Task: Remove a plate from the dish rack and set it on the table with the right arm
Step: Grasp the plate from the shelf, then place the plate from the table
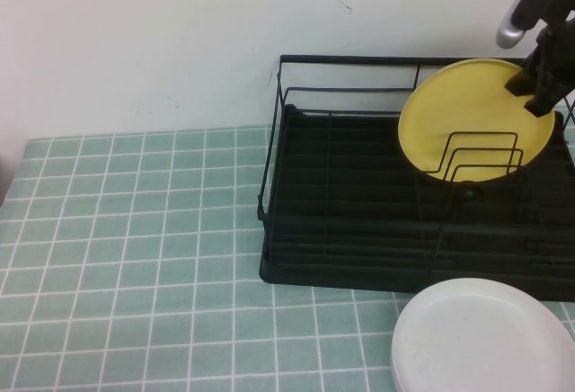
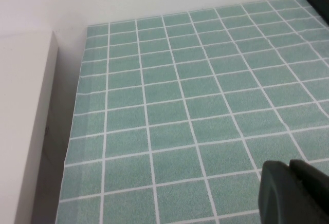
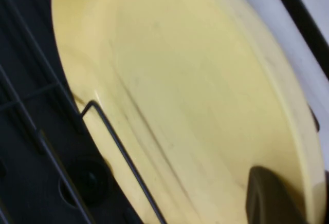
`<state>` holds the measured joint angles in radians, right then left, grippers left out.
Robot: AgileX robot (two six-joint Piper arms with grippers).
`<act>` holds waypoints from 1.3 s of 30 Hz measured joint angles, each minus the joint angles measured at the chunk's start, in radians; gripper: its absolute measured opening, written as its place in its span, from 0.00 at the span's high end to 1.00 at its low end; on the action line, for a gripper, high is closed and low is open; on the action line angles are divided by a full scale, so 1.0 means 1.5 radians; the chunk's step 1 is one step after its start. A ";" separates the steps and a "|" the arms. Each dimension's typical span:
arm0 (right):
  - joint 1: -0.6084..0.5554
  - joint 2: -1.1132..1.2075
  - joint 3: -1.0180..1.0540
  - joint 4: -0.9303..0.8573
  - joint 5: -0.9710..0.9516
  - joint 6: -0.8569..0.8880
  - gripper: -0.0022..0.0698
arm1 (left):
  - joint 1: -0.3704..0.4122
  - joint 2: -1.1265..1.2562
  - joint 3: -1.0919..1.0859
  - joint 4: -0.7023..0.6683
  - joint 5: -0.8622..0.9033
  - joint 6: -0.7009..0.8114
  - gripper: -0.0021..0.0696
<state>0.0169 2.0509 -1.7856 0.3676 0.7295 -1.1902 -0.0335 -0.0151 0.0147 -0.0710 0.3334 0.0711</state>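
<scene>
Right pincer (image 1: pixel 539 86): black, with a silver-grey cylinder, over the far right corner of the tabletop, at the upper right rim of the round yellow matte plate (image 1: pixel 476 122); one finger (image 3: pixel 270 198) lies against the plate's face; whether it grips cannot be told.
Plate: upright, tilted, in the right end of the black wire dish rack (image 1: pixel 359 230), behind the wire loop dividers.
Left pincer (image 2: pixel 295 193): over the pale green tiled tabletop (image 1: pixel 135 257) toward its near side, out of the high view; opening cannot be told.
White round plate (image 1: pixel 485 338): near edge, in front of the rack.
</scene>
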 joint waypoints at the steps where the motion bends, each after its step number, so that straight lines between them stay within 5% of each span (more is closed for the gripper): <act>1: 0.000 0.000 0.000 -0.002 0.001 -0.006 0.80 | 0.000 0.000 0.000 0.000 0.000 0.000 0.98; 12: 0.002 -0.069 0.000 -0.019 0.005 -0.003 0.82 | 0.000 0.000 0.000 0.000 0.000 -0.001 0.98; 17: 0.003 -0.157 -0.001 -0.069 0.026 0.084 0.84 | 0.000 0.000 0.000 0.000 0.000 -0.001 0.98; 29: 0.001 -0.367 0.006 -0.100 0.327 0.357 0.84 | 0.000 0.000 0.000 0.000 0.000 -0.001 0.98; 39: 0.001 -0.659 0.389 -0.059 0.299 0.464 0.84 | 0.000 0.000 0.000 0.000 0.000 0.000 0.98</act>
<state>0.0187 1.0622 -1.2028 0.2785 1.1776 -0.4945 -0.0335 -0.0151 0.0147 -0.0710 0.3334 0.0708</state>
